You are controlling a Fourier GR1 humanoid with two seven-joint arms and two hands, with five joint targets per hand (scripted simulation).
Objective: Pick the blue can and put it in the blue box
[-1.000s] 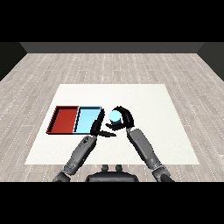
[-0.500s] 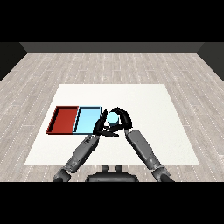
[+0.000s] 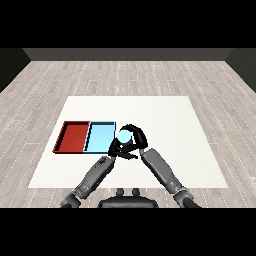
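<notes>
Blue can (image 3: 124, 135) — within right-hand fingers (image 3: 140, 136)

Light is even and bright across the white counter (image 3: 165, 120); no glare shows on it; the wooden floor (image 3: 50, 80) reads a duller grey; the far wall is dark; shadows are faint, and no light source can be placed.

No readable writing anywhere

We find no text, label, brand, number or sign on the small light blue cylindrical can (image 3: 124, 135), the flat light blue tray (image 3: 97, 137), the flat red tray (image 3: 72, 136) or the white table (image 3: 165, 120).
</notes>
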